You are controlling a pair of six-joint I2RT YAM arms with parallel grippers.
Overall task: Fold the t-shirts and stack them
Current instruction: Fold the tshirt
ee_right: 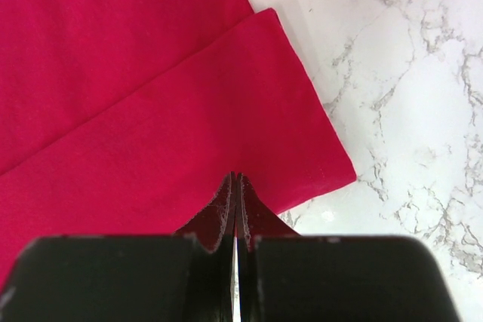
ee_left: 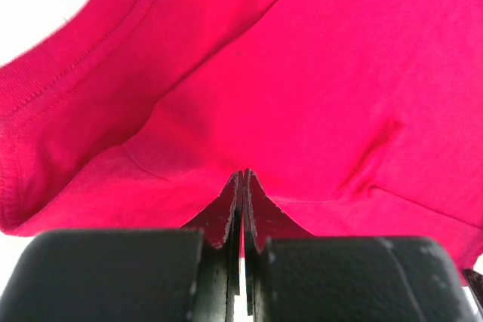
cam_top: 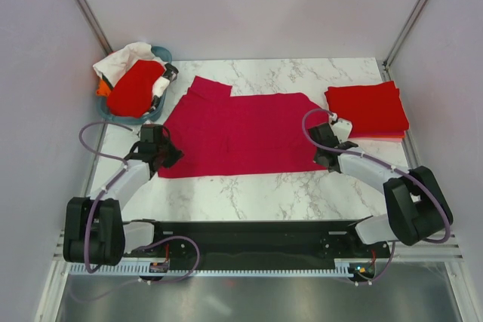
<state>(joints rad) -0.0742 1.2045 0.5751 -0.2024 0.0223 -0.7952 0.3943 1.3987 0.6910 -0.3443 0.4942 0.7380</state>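
Crimson shirt (cam_top: 241, 137) lies spread flat at mid-table (cam_top: 249, 194), between a basket (cam_top: 162, 54) holding a red shirt (cam_top: 134, 88) at far left and a folded red stack (cam_top: 367, 109) at far right. Left gripper (cam_top: 167, 152) is closed, pinching the crimson shirt's left edge. Right gripper (cam_top: 323, 148) is closed, its tips on the right edge; whether it pinches cloth cannot be told.
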